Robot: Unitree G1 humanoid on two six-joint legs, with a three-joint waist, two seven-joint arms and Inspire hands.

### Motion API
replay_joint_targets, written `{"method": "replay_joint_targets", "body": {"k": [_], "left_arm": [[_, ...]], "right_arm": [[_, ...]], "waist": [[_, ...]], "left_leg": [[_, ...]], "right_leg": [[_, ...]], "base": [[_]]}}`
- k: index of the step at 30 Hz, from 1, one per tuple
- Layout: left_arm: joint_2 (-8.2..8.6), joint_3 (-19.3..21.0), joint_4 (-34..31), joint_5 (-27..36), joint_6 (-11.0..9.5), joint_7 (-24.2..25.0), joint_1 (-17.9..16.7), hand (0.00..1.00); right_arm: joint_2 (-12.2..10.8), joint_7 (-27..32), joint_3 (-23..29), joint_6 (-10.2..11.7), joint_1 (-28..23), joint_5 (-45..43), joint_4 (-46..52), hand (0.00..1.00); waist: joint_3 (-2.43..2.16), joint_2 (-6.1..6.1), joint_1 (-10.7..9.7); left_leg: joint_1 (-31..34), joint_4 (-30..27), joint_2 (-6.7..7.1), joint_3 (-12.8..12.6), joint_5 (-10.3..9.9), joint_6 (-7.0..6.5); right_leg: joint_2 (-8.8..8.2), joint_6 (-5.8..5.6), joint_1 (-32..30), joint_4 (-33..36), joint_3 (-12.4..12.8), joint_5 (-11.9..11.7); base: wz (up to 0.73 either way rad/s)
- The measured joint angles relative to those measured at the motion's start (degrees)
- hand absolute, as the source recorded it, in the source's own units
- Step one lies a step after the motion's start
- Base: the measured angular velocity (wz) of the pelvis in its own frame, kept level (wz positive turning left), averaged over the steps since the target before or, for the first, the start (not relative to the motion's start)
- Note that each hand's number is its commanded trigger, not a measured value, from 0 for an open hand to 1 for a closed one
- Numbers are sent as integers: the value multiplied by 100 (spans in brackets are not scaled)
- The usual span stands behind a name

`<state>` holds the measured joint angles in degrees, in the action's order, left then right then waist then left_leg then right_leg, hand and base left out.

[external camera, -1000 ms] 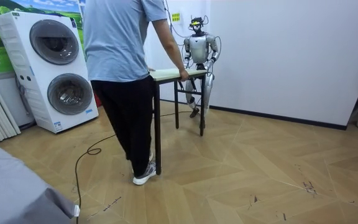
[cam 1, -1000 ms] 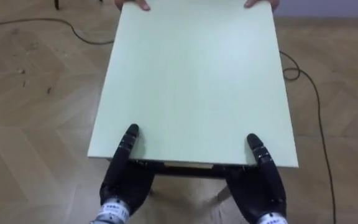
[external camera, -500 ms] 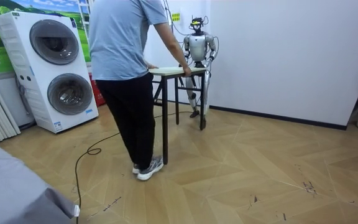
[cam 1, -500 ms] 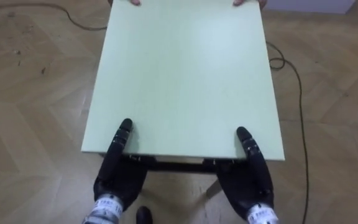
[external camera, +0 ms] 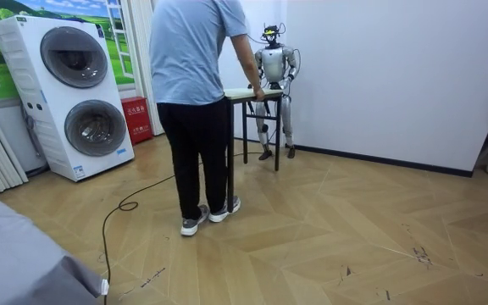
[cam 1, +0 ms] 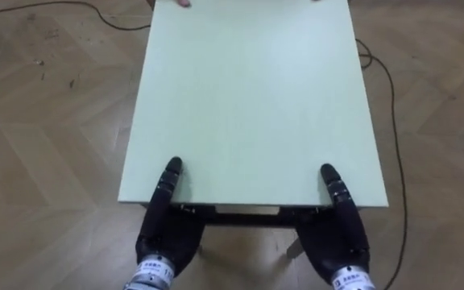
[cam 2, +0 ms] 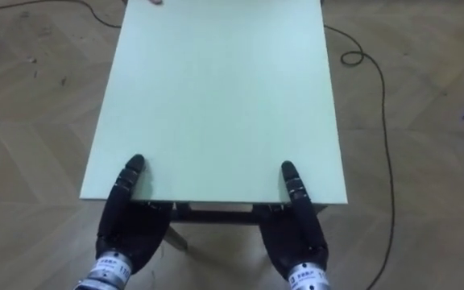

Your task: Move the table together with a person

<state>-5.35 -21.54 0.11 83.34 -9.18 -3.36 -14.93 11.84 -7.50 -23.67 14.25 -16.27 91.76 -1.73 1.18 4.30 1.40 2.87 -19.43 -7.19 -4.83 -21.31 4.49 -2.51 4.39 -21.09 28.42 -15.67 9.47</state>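
The pale green rectangular tabletop (cam 1: 248,105) runs lengthwise straight ahead from the left hand (cam 1: 166,229) and right hand (cam 1: 337,238) at its near edge; I cannot tell their grip.

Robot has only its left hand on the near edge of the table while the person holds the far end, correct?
Not quite. Both hands are on the near edge: the left hand by one corner, the right hand by the other, as the left eye view shows. The person does hold the far end of the table.

The pale green table (cam 1: 252,97) sits above a herringbone wood floor (cam 1: 47,145), a person's fingertips (cam 1: 182,3) on its far edge.
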Motion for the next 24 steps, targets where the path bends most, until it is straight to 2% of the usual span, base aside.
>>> {"method": "replay_joint_targets", "body": {"k": [1, 2, 3, 4, 5, 6, 7, 9, 10, 13, 14, 15, 16, 17, 18, 19, 20, 21, 22, 23, 24], "left_arm": [[-6, -40, 34, 16, -12, -32, 58, 100], [-9, -172, 141, 105, -78, -38, 189, 100], [-34, -197, 195, 169, -142, -36, 189, 100], [-71, -201, 190, 213, -191, -27, 161, 100], [-120, -156, 186, 273, -297, 67, 130, 100], [-117, -125, 243, 279, -290, 108, 160, 100], [-43, -115, 336, 280, -256, 109, 186, 100], [-53, -105, 381, 279, -225, 110, 169, 100], [-49, -114, 418, 279, -226, 110, 161, 100], [-25, -106, 598, 280, -216, 108, 130, 100], [-25, -108, 598, 291, -216, 98, 131, 100], [-22, -132, 596, 330, -215, 91, 131, 100], [-24, -147, 594, 368, -215, 91, 131, 100], [-38, -176, 596, 410, -219, 89, 141, 100], [-45, -206, 610, 422, -176, 24, 167, 100], [-96, -252, 610, 421, -164, 11, 180, 100], [-167, -325, 609, 412, -150, 12, 196, 100], [-185, -321, 609, 395, -118, 16, 167, 100], [-181, -313, 603, 396, -112, 25, 153, 100], [-180, -308, 591, 395, -96, 37, 151, 100], [-186, -295, 580, 395, -93, 37, 151, 100]], "right_arm": [[-1, 0, 22, 14, 3, 7, -21, 100], [0, 0, 57, 9, 14, 39, -45, 100], [29, -1, 79, -21, 66, 20, -131, 100], [-24, -1, 67, -56, 113, -20, -189, 100], [-116, 0, 22, -111, 198, -148, -223, 100], [-128, -1, 11, -108, 210, -165, -222, 100], [-104, -1, 21, -114, 223, -160, -248, 100], [-95, -1, 30, -121, 208, -156, -322, 100], [-100, -1, 30, -132, 197, -155, -356, 100], [-141, 16, 32, -223, 157, -151, -504, 100], [-137, 36, 44, -240, 159, -152, -501, 100], [-107, 40, 54, -252, 160, -153, -492, 100], [-91, 40, 62, -255, 164, -153, -483, 100], [-70, 42, 68, -256, 179, -157, -474, 100], [-83, 40, 110, -244, 80, -156, -472, 100], [-81, 39, 137, -241, -12, -150, -442, 100], [-128, 22, 157, -208, -158, -123, -384, 100], [-139, 7, 137, -201, -194, -97, -386, 100], [-142, 7, 124, -201, -189, -100, -386, 100], [-184, 1, 80, -165, -184, -103, -386, 100], [-208, 2, 62, -150, -177, -98, -385, 100]], "waist": [[1, -2, 5], [8, -42, -18], [26, -53, -34], [14, -63, -15], [-7, -121, 3], [17, -108, -32], [6, -66, -29], [20, -167, -21], [12, -189, -31], [11, -296, -99], [7, -352, -154], [-3, -382, -176], [-2, -389, -184], [14, -351, -270], [33, -306, -389], [23, -323, -448], [19, -391, -455], [21, -408, -393], [23, -404, -357], [20, -409, -262], [17, -416, -235]], "left_leg": [[9, 13, 15, -5, -17, -34], [32, 14, 98, 56, 9, -136], [50, -7, 158, 239, 27, -195], [79, -44, 174, 355, 25, -199], [254, -173, 257, 450, -54, -253], [330, -288, 293, 442, -135, -249], [442, -443, 310, 303, -150, -228], [442, -400, 375, 227, -113, -213], [435, -413, 392, 217, -101, -219], [349, -457, 495, 152, 1, -314], [407, -483, 602, 151, 68, -400], [478, -488, 722, 123, 143, -504], [510, -481, 766, 46, 192, -566], [570, -456, 710, -136, 258, -671], [557, -456, 609, -322, 315, -734], [537, -423, 590, -377, 383, -700], [479, -327, 585, -552, 478, -678], [446, -308, 584, -669, 504, -683], [448, -322, 585, -702, 505, -683], [471, -348, 591, -755, 510, -676], [488, -361, 594, -759, 518, -663]], "right_leg": [[-35, -11, -62, 96, 7, -5], [-124, -125, -296, 387, -12, -79], [-126, -268, -623, 608, 114, -107], [-5, -304, -674, 258, 287, -162], [46, -285, -713, -510, 473, -710], [0, -18, -740, -546, 393, -919], [-63, 56, -737, -564, 238, -998], [-132, 74, -694, -604, 209, -1071], [-147, 73, -656, -641, 208, -1111], [-182, 14, -375, -1024, 282, -1452], [-259, -48, -318, -1223, 308, -1647], [-295, -163, -256, -1514, 374, -1917], [-309, -308, -230, -1660, 442, -2057], [-371, -605, -233, -1605, 664, -2108], [-525, -625, -344, -476, 753, -1348], [-616, -651, -337, 92, 723, -952], [-803, -700, -209, 977, 699, -337], [-909, -782, 79, 1371, 728, 49], [-934, -812, 253, 1380, 756, 203], [-944, -840, 581, 1189, 770, 464], [-919, -850, 713, 998, 765, 552]], "base": [[7], [0], [-18], [-38], [-15], [3], [18], [6], [3], [-3], [5], [0], [0], [30], [54], [72], [34], [6], [-26], [-20], [-15]]}}
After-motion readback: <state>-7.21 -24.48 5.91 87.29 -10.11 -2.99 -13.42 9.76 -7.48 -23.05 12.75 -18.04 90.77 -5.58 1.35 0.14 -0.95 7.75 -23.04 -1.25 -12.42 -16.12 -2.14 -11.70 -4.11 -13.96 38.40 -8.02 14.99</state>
